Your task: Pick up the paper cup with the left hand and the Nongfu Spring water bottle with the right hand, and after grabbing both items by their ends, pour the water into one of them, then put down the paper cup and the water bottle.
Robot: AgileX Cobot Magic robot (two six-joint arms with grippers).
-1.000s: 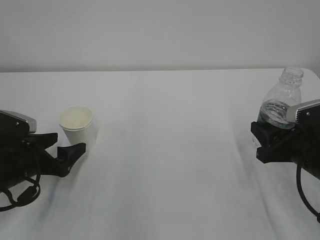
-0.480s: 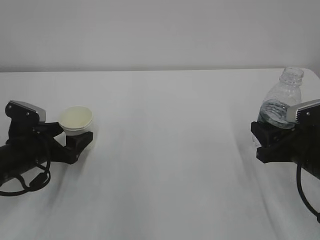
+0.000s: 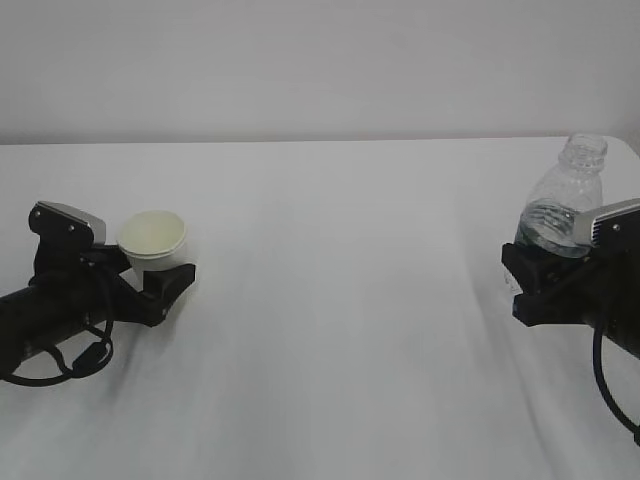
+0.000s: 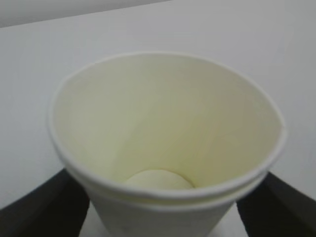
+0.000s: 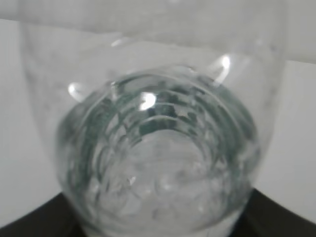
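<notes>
A wide white surface (image 3: 340, 330) fills most of the exterior view, and soft folds and faint creases run over it like a cloth. Behind it, toward 12 o'clock, a plain pale grey wall (image 3: 320, 60) stands with no marks. The light is even and diffuse, and the shadows stay weak.

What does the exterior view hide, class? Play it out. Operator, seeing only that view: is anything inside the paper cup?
Observer: No. The left wrist view shows the paper cup with a bare bottom.
Operator: Does the left tool straddle it?
Observer: Yes, dark fingers show on both sides.
Operator: And the Nongfu Spring water bottle?
Observer: The right wrist view shows the right tool with fingers at both sides of it.
</notes>
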